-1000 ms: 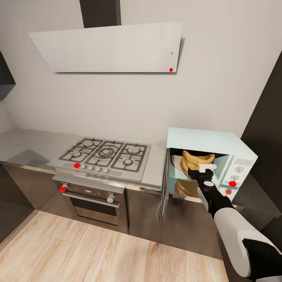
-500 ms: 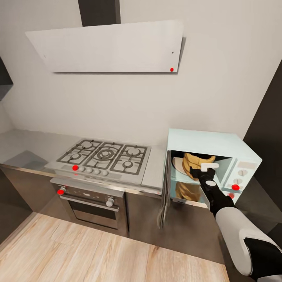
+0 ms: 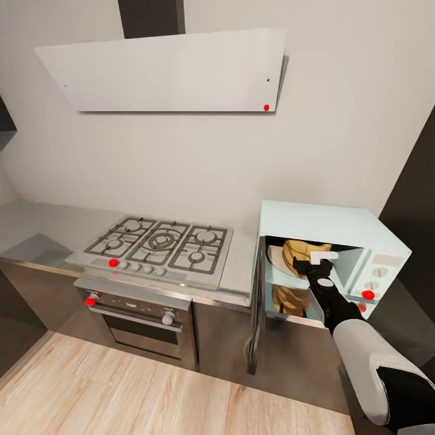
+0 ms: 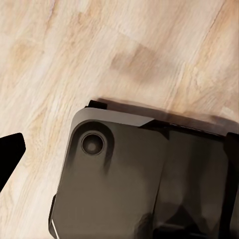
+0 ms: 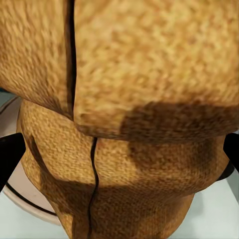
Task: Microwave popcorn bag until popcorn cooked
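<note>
Since the earlier frame my head camera has shifted; my right claw (image 3: 308,264) stays at the popcorn bag (image 3: 300,249), grip state indeterminable, inside the open microwave (image 3: 323,220) on the desk (image 3: 36,241).

The microwave (image 3: 329,220) is pale blue-white, with a red light (image 3: 368,294) on its side panel. The popcorn bag (image 5: 134,124) inside is golden tan-brown with a coarse woven texture and dark seams. The counter (image 3: 36,232) is light grey over dark brown cabinet fronts. The hob (image 3: 160,243) is silver with dark grates. The floor (image 4: 74,59) is pale wood-grained planking. The right arm (image 3: 356,344) is black and white.
</note>
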Motion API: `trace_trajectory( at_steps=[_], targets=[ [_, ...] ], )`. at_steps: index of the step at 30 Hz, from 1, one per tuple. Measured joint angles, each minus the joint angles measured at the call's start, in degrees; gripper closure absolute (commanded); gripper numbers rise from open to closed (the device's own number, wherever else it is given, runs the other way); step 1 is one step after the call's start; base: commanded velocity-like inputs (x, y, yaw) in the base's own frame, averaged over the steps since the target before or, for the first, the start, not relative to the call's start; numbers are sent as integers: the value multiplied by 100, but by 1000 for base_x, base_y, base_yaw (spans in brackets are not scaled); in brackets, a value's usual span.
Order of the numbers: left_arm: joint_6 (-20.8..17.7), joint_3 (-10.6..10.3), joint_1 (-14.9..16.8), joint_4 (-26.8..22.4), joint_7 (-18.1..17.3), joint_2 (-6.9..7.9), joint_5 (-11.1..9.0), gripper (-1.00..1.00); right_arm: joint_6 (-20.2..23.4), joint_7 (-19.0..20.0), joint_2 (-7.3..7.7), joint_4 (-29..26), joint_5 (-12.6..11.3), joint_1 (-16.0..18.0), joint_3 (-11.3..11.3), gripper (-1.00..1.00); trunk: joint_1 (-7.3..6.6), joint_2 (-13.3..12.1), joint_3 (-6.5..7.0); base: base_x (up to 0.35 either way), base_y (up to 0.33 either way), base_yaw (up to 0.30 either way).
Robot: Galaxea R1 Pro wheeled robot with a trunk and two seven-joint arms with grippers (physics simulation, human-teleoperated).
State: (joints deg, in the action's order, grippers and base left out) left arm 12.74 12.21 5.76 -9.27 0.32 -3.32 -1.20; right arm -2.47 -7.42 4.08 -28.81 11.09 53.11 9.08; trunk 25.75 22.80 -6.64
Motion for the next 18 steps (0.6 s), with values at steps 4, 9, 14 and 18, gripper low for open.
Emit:
trace_trajectory(
  at_steps=[4,9,14,18],
  targets=[
    [0,0,2,0,0,0,-5,-100,0,0,0,0,0,0,0,-100,0,0,0,43,16,0],
    [0,0,8,0,0,0,0,-100,0,0,0,0,0,0,0,-100,-1,0,0,176,79,0],
    [0,0,9,0,0,0,0,-100,0,0,0,0,0,0,0,-100,0,0,0,17,8,0],
    [2,0,7,0,0,0,-1,-100,0,0,0,0,5,0,0,-100,0,0,0,36,5,0]
  ],
)
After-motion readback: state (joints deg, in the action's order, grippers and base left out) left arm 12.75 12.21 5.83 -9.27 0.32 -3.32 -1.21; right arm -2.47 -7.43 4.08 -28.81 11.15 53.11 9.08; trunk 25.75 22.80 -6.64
